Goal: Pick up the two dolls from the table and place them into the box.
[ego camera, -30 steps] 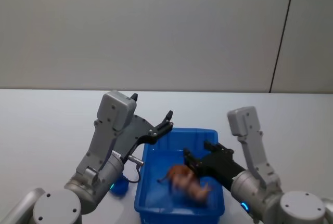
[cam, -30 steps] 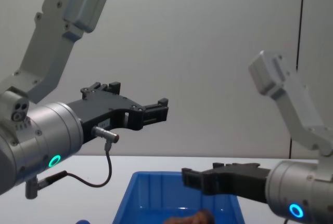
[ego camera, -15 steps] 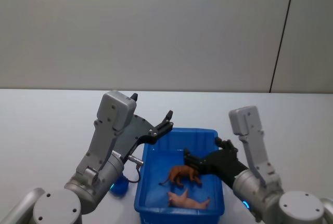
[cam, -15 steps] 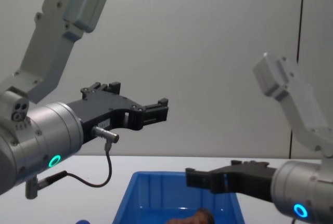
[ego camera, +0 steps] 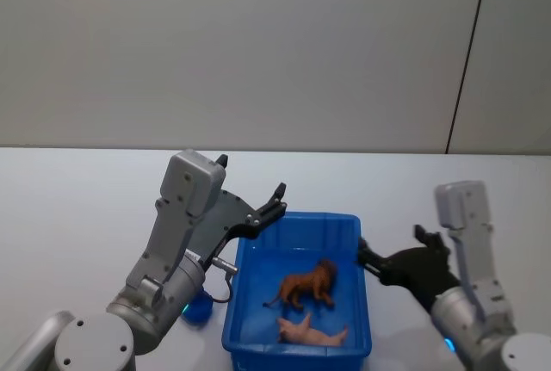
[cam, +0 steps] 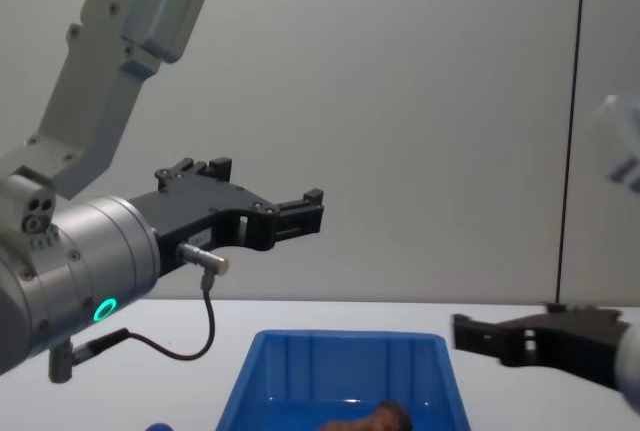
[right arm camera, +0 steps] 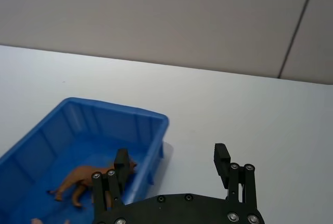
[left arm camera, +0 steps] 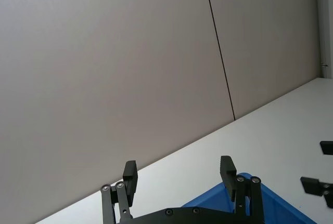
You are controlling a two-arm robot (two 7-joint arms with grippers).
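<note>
Both dolls lie inside the bright blue plastic box (ego camera: 323,217). The fuzzy brown doll (ego camera: 306,286) is in the middle, and the pale pink doll (ego camera: 308,331) lies near it at 6 o'clock. The left gripper (left arm camera: 178,166) hangs above the box's 11 o'clock corner, jaws wide apart and holding nothing. The right gripper (right arm camera: 171,155) is beside the box at 3 o'clock, also wide apart and empty. A small round blue toy (ego camera: 198,308) sits on the white table (ego camera: 77,207) at 8 o'clock.

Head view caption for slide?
Brown doll and pink doll in the box; left gripper raised beside it, right gripper opposite.
</note>
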